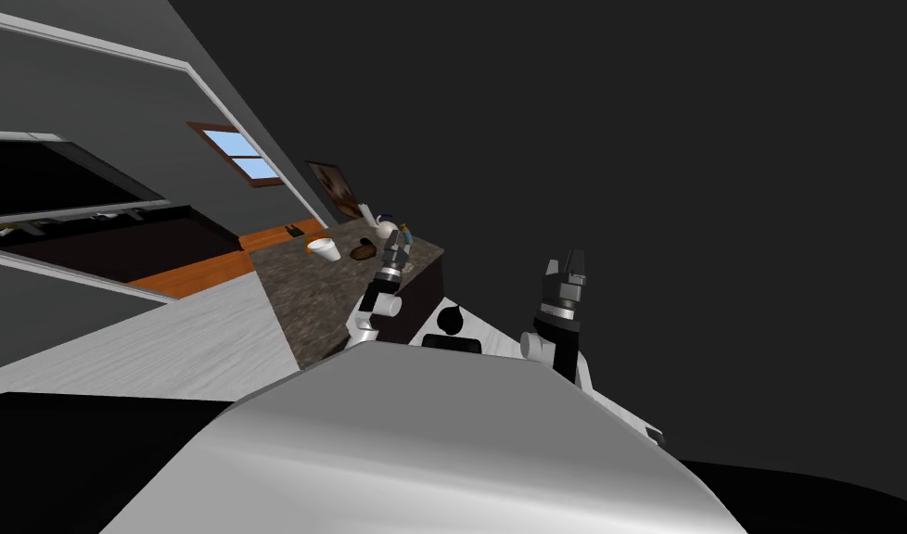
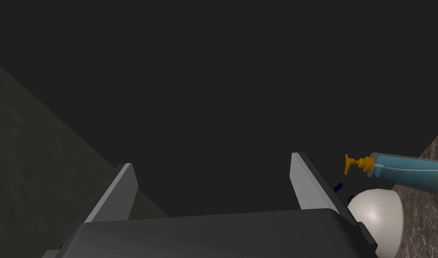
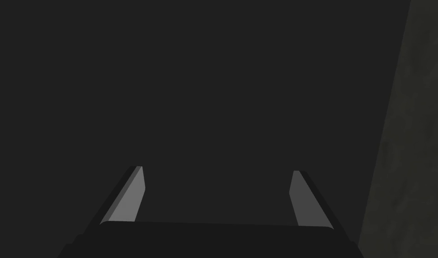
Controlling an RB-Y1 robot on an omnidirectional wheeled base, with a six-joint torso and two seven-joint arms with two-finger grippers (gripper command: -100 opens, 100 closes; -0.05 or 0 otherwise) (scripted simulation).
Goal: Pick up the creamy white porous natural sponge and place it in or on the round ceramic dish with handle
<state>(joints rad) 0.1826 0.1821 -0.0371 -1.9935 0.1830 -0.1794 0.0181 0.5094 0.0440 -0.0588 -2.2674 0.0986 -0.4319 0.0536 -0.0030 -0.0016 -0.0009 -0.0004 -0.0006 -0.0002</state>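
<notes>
Speckled brown stone counter ends mid-frame. Left gripper, fingers apart, hovers at its edge beside blue pump bottle and white dome. White round dish sits further left; sponge cannot be told. Right gripper spread too.

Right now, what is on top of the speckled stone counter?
On the counter: a white cup-like dish, a brown object, a white round pot and a blue pump bottle. The left gripper covers part of the far end.
</notes>
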